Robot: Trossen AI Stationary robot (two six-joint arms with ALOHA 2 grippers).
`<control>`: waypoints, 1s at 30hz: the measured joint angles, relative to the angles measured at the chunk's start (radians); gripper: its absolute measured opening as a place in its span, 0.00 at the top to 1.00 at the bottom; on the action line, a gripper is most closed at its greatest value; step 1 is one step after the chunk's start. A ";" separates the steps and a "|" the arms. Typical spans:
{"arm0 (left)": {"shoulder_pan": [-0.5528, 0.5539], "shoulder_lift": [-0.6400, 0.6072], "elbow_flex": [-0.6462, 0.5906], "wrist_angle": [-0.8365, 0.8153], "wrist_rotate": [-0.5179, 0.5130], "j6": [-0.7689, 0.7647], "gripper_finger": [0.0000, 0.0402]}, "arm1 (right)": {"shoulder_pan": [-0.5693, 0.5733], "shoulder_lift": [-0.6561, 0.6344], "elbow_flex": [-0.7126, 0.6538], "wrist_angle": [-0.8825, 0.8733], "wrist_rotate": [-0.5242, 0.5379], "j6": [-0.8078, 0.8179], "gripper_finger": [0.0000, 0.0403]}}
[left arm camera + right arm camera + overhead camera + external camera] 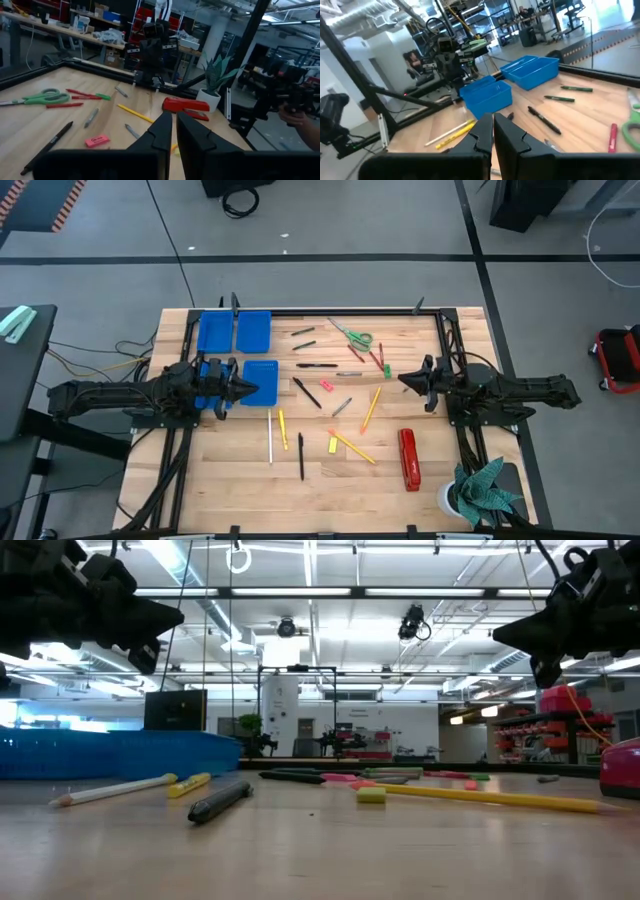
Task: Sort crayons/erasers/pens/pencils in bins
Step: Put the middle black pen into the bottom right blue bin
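Note:
Pencils (yellow (283, 428), white (270, 435), orange (371, 408)), black pens (306, 392), red crayons (355, 352) and a green crayon (387, 368), a pink eraser (325, 387) and a yellow eraser (333, 445) lie flat and scattered on the wooden table. Blue bins (253, 330) stand at the far left. My left gripper (250, 388) hovers level over the nearest bin (265, 380), shut and holding nothing. My right gripper (403, 378) hovers level at the right, pointing toward the table's middle, shut and holding nothing. Both hang well above the tabletop in the low view.
Green-handled scissors (352, 335) lie at the far middle. A red stapler (408, 458) lies near the right front, and a potted plant (480, 490) stands at the near right corner. A dark frame rims the table (440, 315). Bare wood shows at the near left.

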 joint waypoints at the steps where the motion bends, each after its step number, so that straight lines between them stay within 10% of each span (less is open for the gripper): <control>1: 0.000 0.000 0.000 0.000 0.000 0.000 0.92 | 0.000 0.000 0.000 0.003 0.015 0.000 0.94; 7: 0.001 -0.001 0.004 0.056 -0.072 0.057 0.93 | 0.000 0.000 -0.002 0.068 0.071 -0.110 0.94; 12: 0.000 0.044 0.188 -0.315 -0.096 0.177 0.90 | 0.000 0.002 -0.002 0.052 0.075 -0.150 0.94; 20: -0.032 0.342 0.504 -0.498 -0.140 0.383 0.90 | 0.000 0.016 0.000 0.010 0.066 -0.159 0.94; 26: -0.106 0.602 0.725 -0.649 -0.167 0.822 0.90 | 0.000 0.037 0.000 0.009 0.064 -0.174 0.94; 30: -0.117 0.789 0.894 -0.775 -0.276 0.781 0.88 | 0.000 0.047 0.000 0.007 0.063 -0.177 0.94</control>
